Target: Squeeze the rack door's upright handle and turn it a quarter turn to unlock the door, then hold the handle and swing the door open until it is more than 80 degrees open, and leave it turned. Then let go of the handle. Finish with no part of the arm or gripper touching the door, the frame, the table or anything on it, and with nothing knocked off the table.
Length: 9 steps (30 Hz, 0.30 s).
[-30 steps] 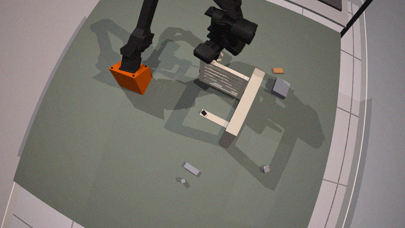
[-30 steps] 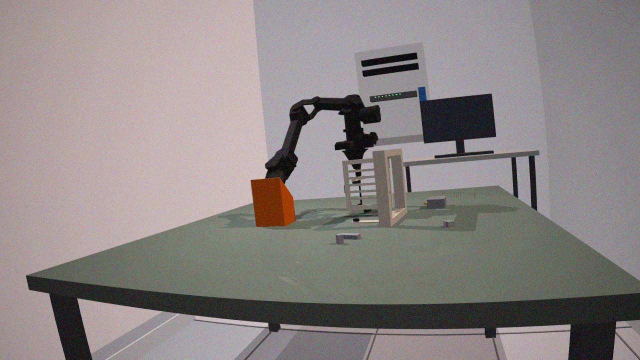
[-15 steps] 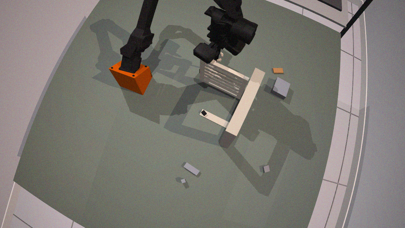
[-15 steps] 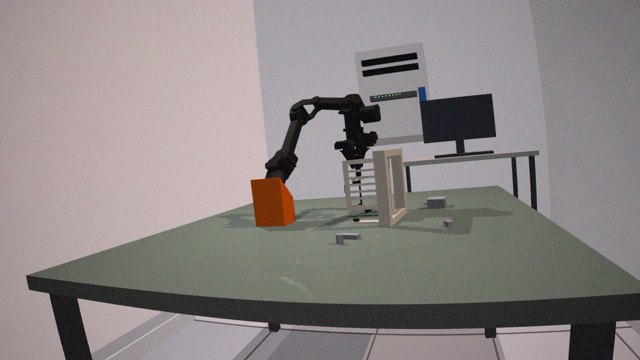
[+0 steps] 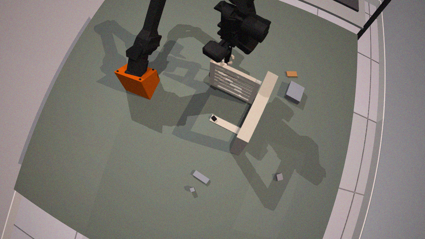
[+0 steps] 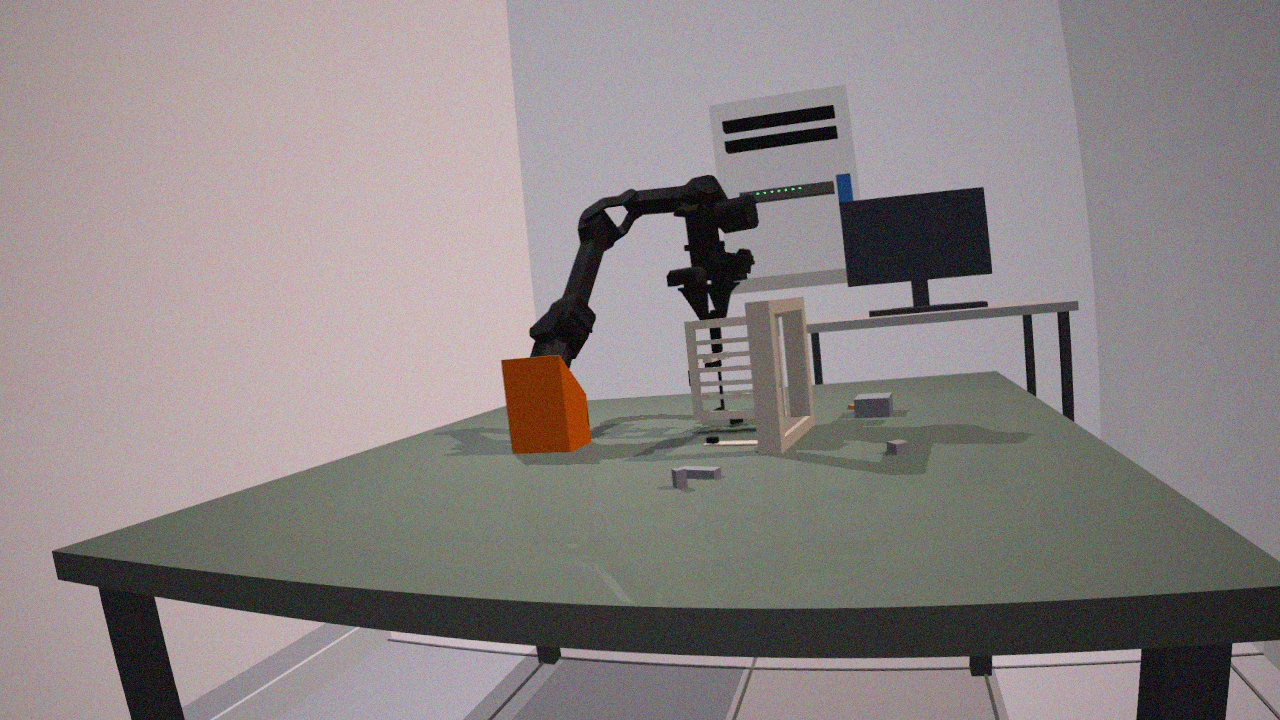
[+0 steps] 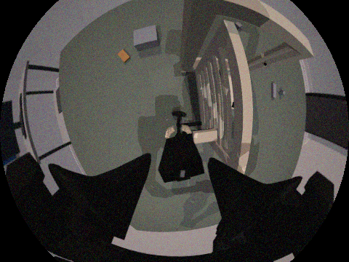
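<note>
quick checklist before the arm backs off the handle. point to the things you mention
1. tool (image 5: pixel 227 50) (image 6: pixel 713 315) (image 7: pixel 180 160) open: ok, fingers spread with gaps beside the handle (image 6: pixel 717 335) (image 7: pixel 181 161)
2. door (image 5: pixel 237 71) (image 6: pixel 691 367) (image 7: pixel 247 109) open far enough: ok, it looks roughly square to the frame (image 5: pixel 257 107) (image 6: pixel 765 376) (image 7: pixel 291 30)
3. handle left turned: cannot tell, its locked position isn't shown
4. tool withdrawn from handle: not ok, the handle stands between the fingers in the wrist view
5. block (image 5: pixel 295 90) (image 6: pixel 872 405) (image 7: pixel 145 36) and orange tile (image 5: pixel 291 73) (image 6: pixel 850 407) (image 7: pixel 123 55) on the table: ok
</note>
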### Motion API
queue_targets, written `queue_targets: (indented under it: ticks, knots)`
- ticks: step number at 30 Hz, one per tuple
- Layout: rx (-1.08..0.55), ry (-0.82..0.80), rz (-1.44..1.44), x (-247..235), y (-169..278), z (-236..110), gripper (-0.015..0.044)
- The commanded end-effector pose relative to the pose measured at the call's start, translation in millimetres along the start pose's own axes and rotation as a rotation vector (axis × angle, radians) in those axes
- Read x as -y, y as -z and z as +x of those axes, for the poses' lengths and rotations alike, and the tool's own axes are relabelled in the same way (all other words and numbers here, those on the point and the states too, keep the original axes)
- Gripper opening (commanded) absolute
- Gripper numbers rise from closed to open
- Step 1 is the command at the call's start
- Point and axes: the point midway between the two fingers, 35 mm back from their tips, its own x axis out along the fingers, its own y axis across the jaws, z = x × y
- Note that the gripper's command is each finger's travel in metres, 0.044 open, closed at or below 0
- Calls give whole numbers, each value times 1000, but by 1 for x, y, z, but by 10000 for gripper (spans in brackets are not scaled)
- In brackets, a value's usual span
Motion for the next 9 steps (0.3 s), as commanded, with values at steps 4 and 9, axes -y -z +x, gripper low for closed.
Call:
queue_targets:
  ticks: [4, 9]
  knots:
    - [15, 5, 0, 0, -1, -14, 283]
    - [22, 4, 6, 0, 0, -22, 283]
